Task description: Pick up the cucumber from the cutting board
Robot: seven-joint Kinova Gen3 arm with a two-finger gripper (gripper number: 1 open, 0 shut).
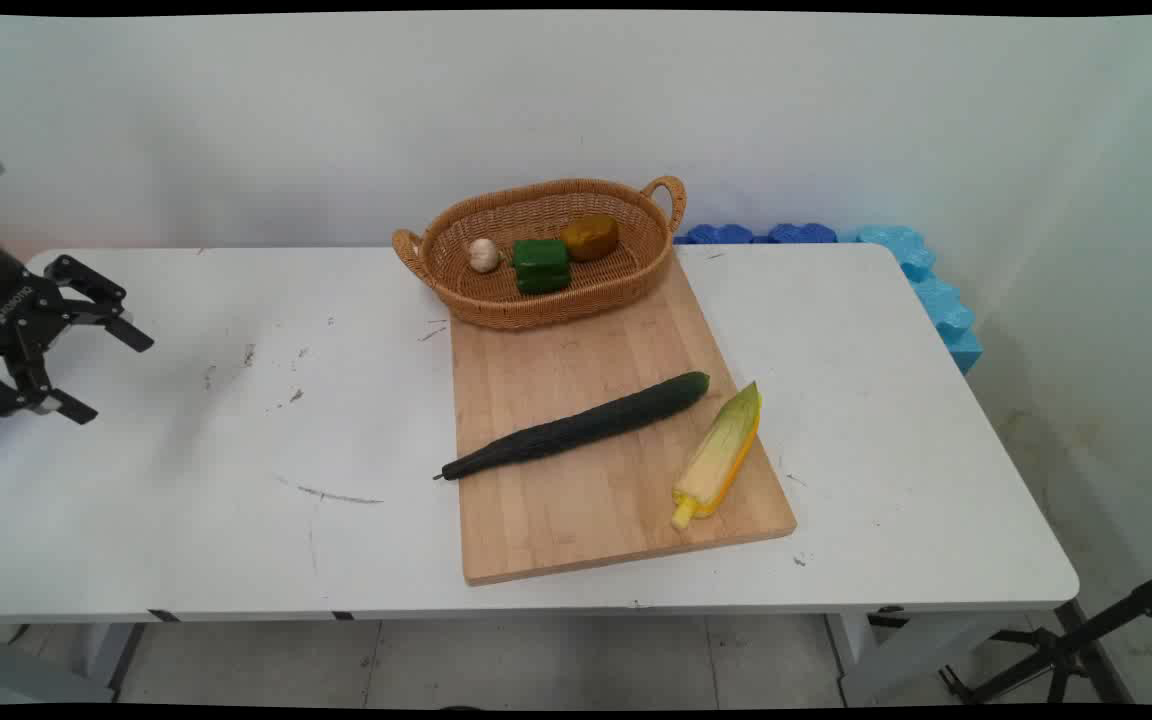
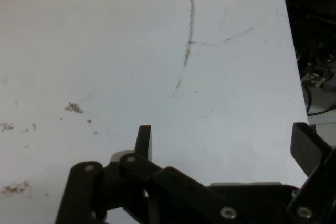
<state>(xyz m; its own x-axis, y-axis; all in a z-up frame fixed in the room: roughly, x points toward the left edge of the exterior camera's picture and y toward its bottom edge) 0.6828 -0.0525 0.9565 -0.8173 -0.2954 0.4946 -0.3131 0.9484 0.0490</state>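
Your claw (image 1: 108, 373) hangs released and empty over the table's (image 1: 236, 520) left edge, fingers (image 2: 143, 141) spread above bare, scuffed white top — well apart to its right lies the cutting board (image 1: 586, 520) with the cucumber (image 1: 576, 427) and corn (image 1: 718, 458), the basket (image 1: 536, 300) at the board's far end.

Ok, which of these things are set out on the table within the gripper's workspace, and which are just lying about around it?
Set out on the table:
- cucumber and corn cob on the cutting board
- garlic, green pepper and a brownish-yellow vegetable in the wicker basket
- gripper, open and empty, over bare table at far left

Lying about:
- blue foam blocks behind the table
- black stand on the floor
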